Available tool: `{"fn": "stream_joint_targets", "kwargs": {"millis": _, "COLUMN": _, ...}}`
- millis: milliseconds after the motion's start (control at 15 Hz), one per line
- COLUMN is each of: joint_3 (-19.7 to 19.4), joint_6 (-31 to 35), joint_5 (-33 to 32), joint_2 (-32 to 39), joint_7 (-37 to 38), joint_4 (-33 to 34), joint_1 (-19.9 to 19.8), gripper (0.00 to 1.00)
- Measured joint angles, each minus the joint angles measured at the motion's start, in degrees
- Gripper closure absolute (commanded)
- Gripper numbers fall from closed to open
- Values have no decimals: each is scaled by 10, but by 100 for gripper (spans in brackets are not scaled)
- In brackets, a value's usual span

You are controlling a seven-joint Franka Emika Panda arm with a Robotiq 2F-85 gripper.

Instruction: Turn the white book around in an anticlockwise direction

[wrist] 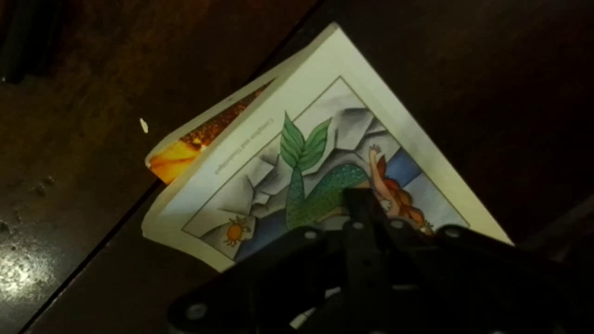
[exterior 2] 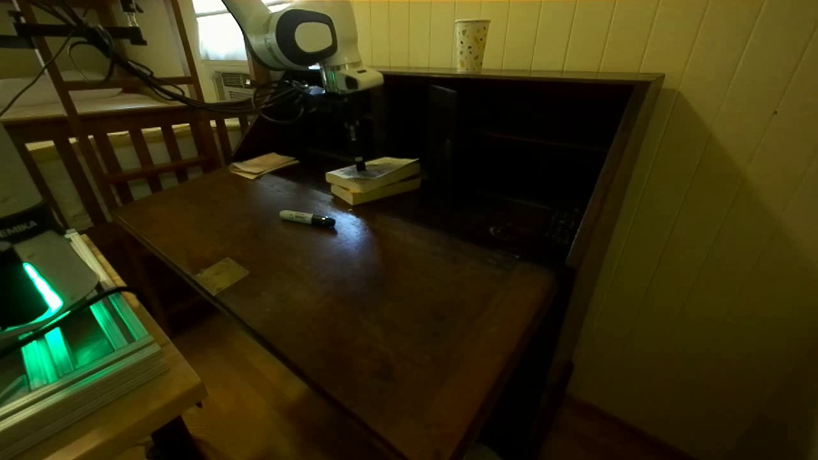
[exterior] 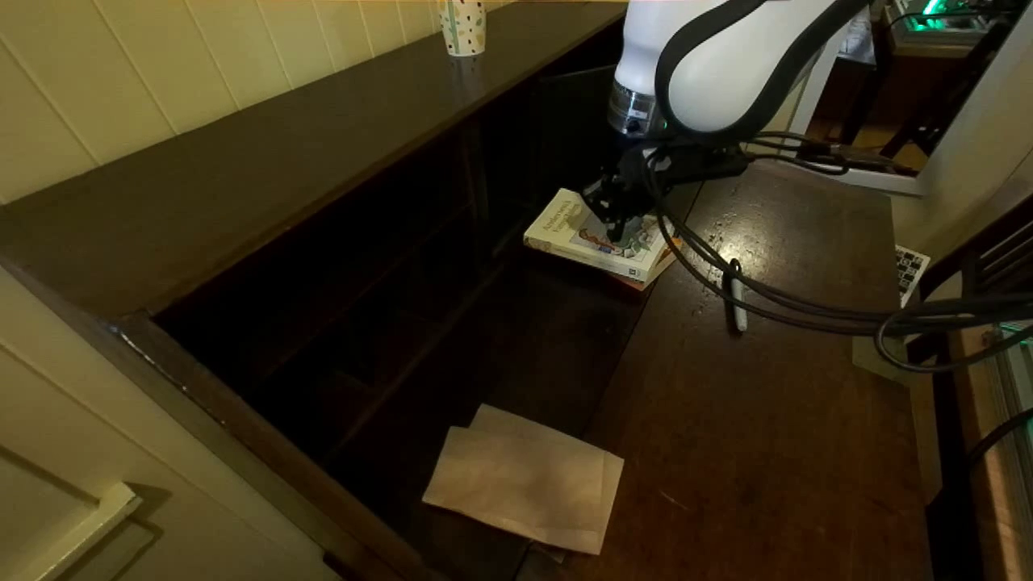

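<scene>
The white book [exterior: 557, 222] lies picture side up on another book on the desk; it also shows in an exterior view [exterior 2: 391, 168]. In the wrist view the white book [wrist: 320, 153] shows a mermaid picture, with one corner pointing up. My gripper [wrist: 358, 192] has its fingertips together with nothing between them. In both exterior views the gripper [exterior: 616, 234] [exterior 2: 360, 166] points down at the middle of the cover; I cannot tell if it presses on it. The gripper hides the lower part of the cover in the wrist view.
The lower book [exterior 2: 377, 193] sticks out at an angle, its orange cover showing [wrist: 199, 144]. A marker [exterior: 738, 298] lies on the desk [exterior: 750, 452]. Paper sheets [exterior: 524, 480] lie farther along. The dark shelves [exterior 2: 537, 147] rise behind the books. A cup [exterior 2: 471, 45] stands on top.
</scene>
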Motion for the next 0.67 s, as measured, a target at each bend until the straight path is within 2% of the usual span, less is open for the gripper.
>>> {"fn": "stream_joint_targets", "kwargs": {"millis": 667, "joint_3": 3, "joint_6": -41, "joint_5": 3, "joint_2": -3, "joint_7": -290, "joint_4": 6, "joint_1": -1, "gripper": 100}}
